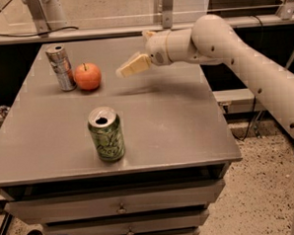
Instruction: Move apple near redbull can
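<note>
The small round red-orange apple sits at the back left of the grey metal desk, just beside the slim silver redbull can, a placement that appears to meet the task. The robot's pale two-finger hand hovers to the apple's right, fingers apart and empty. The wider green can stands apart near the front.

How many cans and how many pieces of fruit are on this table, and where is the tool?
Cans: 2, the redbull can and the green can
Apples: 1, the apple
Total: 3
The tool hovers over the table, right of the apple, not touching it.
</note>
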Robot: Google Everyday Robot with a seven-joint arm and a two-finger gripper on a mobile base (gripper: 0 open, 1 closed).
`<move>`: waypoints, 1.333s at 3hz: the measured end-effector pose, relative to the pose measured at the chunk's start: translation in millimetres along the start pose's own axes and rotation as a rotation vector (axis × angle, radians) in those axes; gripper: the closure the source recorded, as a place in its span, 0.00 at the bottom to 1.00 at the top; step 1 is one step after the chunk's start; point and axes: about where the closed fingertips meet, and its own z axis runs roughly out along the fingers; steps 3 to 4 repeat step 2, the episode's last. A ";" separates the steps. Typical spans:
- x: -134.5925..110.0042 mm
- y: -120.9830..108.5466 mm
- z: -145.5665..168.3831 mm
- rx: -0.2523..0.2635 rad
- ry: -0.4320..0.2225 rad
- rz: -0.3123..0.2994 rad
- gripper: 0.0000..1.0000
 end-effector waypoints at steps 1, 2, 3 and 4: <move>-13.6 -57.1 -80.9 0.186 0.030 -0.066 0.00; -21.6 -95.1 -154.3 0.385 0.028 -0.043 0.00; -21.6 -95.1 -154.3 0.385 0.028 -0.043 0.00; -21.6 -95.1 -154.3 0.385 0.028 -0.043 0.00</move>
